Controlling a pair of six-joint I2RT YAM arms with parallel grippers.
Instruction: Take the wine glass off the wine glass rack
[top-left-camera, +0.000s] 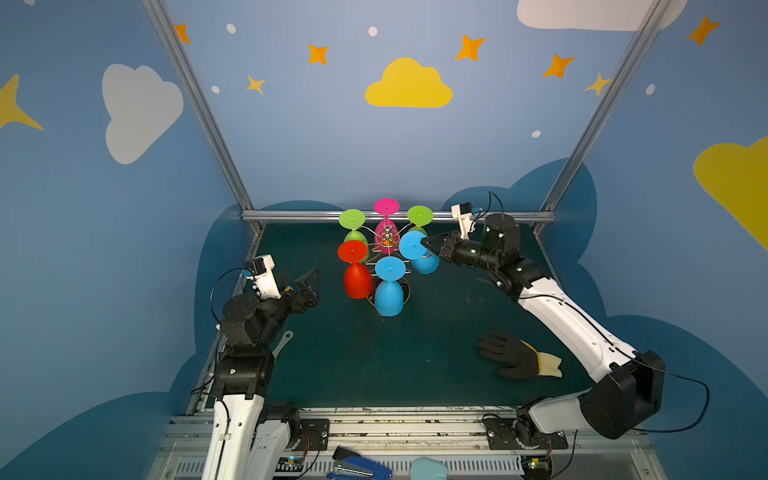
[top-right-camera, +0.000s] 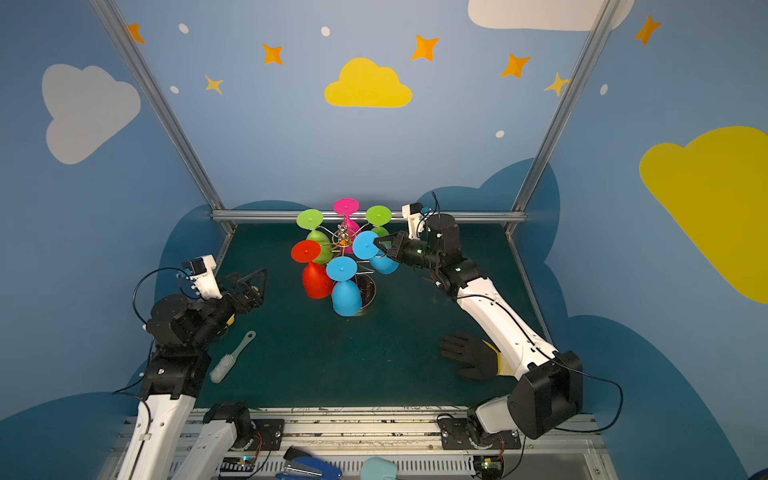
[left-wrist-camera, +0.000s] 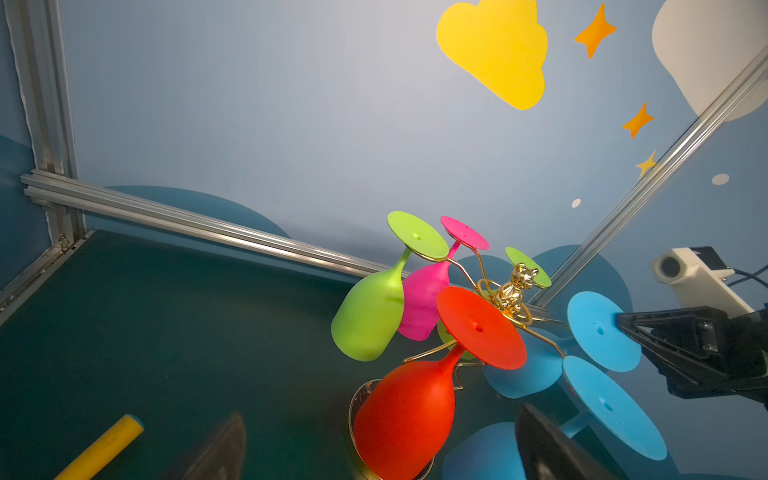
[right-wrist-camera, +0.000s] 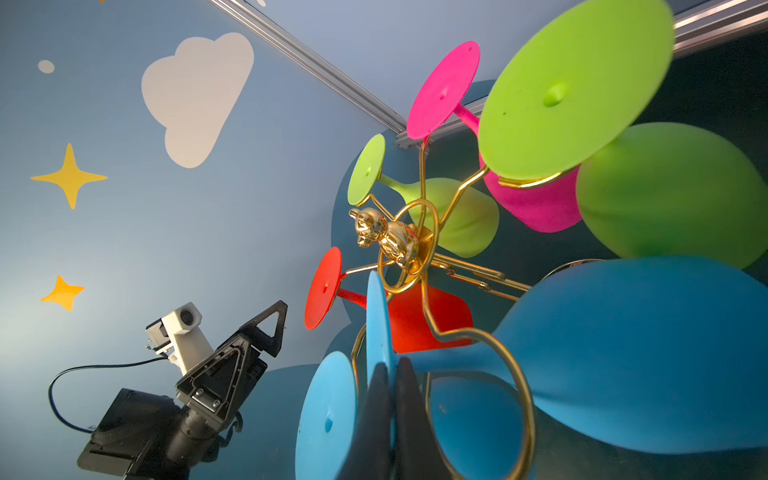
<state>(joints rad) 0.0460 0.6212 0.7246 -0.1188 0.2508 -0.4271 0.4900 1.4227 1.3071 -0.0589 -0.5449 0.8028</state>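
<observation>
Wine glass (top-left-camera: 409, 246), the blue one hanging bowl-down on the wine glass rack (top-left-camera: 387, 239), sits right at the tips of the right claw (top-left-camera: 424, 242). That claw is pressed together on the rim of the glass's round foot, and the bowl hangs just below the tips. The left claw (top-left-camera: 300, 286) is spread wide and holds nothing. It stands well apart, on the far side of the rack from the right claw.

Doing this step well looks like a matter of direction. The stem sits inside a gold wire loop (right-wrist-camera: 531, 415), so the foot probably has to ride level along that loop, back toward the claw's own wrist, before any lowering. Which way the loop opens I cannot tell for sure. A pinch on a thin rim may let the bowl swing, so slow and straight seems wise.

Edges close by are a second blue glass (top-left-camera: 390, 297), below and ahead of the tips, and a green glass (top-left-camera: 420, 216) beside them toward the back rail (top-left-camera: 498, 216). Open room lies behind and below the claw, over bare counter (top-left-camera: 449, 316). The black glove (top-left-camera: 511, 355) lies nearer the front, beside the arm.
</observation>
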